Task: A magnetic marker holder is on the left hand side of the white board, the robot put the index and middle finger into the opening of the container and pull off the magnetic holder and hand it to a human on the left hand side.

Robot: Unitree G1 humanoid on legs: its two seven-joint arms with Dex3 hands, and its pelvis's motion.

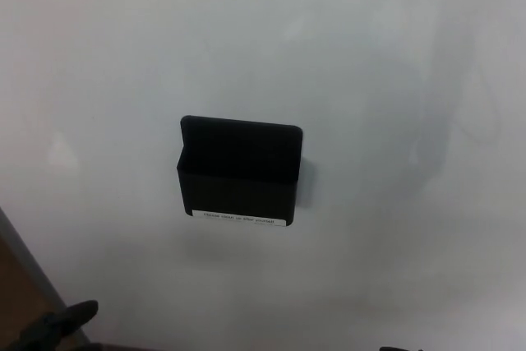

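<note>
At the lower left corner of the head view, the dark tip of the left hand (56, 325) is just poking into sight, lying over the grey edge strip (29, 265) of the whiteboard (394, 80). So little of it is showing that I cannot tell whether its fingers are spread or closed, and it is holding nothing that can be seen. It is sitting well apart from the marker holder (240, 174), below it and to its left. A sliver of something dark is also peeking in along the bottom edge toward the right, too small to make out; the right hand is not showing in any way that can be recognised.

The marker holder is a black, box-shaped pocket clinging flat and upright to the whiteboard, sitting a little left of the board's visible middle. Its back plate is rising above the front wall, leaving the opening facing up, and the inside is too dark to see into. A narrow white label (239, 219) is running along the bottom of its front face; the print on it is too small to read. The holder is casting a soft shadow to its right on the board.
</note>
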